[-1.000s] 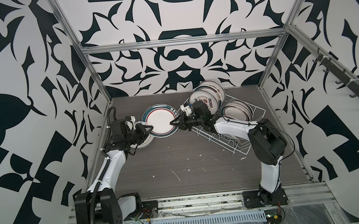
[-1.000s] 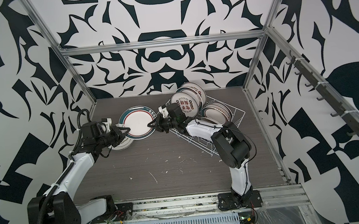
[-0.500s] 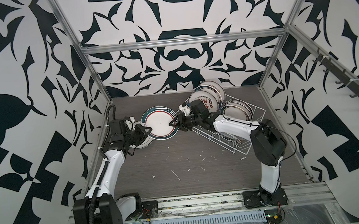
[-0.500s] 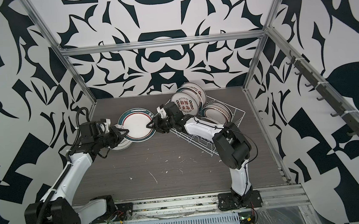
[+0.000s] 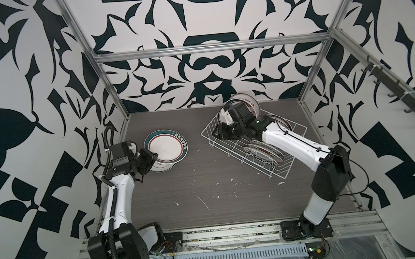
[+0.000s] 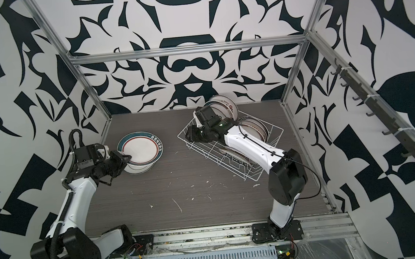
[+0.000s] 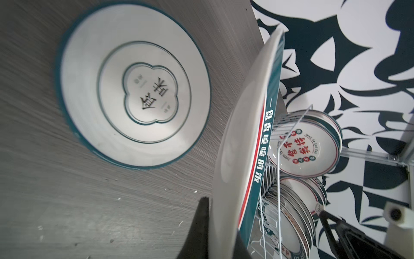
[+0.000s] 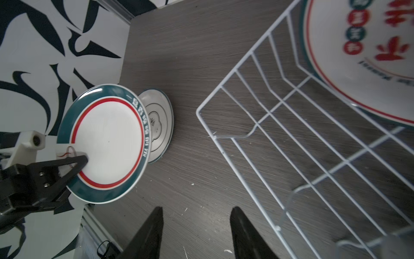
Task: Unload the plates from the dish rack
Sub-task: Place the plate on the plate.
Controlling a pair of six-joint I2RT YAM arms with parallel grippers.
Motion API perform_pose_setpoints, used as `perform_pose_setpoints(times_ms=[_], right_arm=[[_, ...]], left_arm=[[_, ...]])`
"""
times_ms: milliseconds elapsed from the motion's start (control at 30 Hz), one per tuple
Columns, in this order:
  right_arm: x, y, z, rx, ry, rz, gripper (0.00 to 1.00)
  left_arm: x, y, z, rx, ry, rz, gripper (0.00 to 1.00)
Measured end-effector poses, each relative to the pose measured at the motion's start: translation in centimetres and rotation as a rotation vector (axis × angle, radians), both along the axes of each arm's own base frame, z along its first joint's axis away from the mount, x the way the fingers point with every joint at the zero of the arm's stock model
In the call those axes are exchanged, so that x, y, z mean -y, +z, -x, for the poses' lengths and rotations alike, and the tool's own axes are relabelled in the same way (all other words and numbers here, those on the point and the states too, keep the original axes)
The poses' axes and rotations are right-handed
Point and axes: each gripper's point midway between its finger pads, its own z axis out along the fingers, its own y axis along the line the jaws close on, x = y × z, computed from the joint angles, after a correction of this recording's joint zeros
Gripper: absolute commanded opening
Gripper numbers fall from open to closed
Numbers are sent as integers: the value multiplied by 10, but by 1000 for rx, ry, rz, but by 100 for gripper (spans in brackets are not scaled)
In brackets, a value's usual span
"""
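- Worktop point(image 5: 206, 181): dark wood grain, flecked with white scraps.
- Dish rack point(image 5: 238, 148): white wire, set askew at far right, left end bare.
- Plates point(image 5: 262, 151) in the rack: several on edge in the slots, red characters on some faces, more standing at the far end.
- Green-rimmed plate point(image 5: 167, 146): red inner ring, tilted, lifted over the far left of the worktop, overlapping a second plate point(image 5: 163, 166) lying flat below; contact between them not discernible.
- Left gripper point(image 5: 152, 158): clamped on the green-rimmed plate's near-left rim.
- Right gripper point(image 5: 218, 134): jaws apart, nothing between, above the rack's bare left end.
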Motion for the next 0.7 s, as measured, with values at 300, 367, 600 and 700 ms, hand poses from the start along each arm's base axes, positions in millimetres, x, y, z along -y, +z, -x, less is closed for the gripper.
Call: perform_pose_setpoints(times_ms=[300, 367, 600, 700], right_arm=[[53, 37, 9, 89, -32, 67, 85], [61, 44, 10, 109, -35, 71, 99], [74, 44, 18, 121, -16, 104, 99], [78, 37, 20, 107, -15, 117, 99]], left_arm=[[-41, -31, -2, -104, 127, -40, 0], [-44, -38, -2, -127, 135, -40, 0], [-51, -71, -5, -234, 153, -36, 0], [-53, -80, -5, -261, 160, -36, 1]])
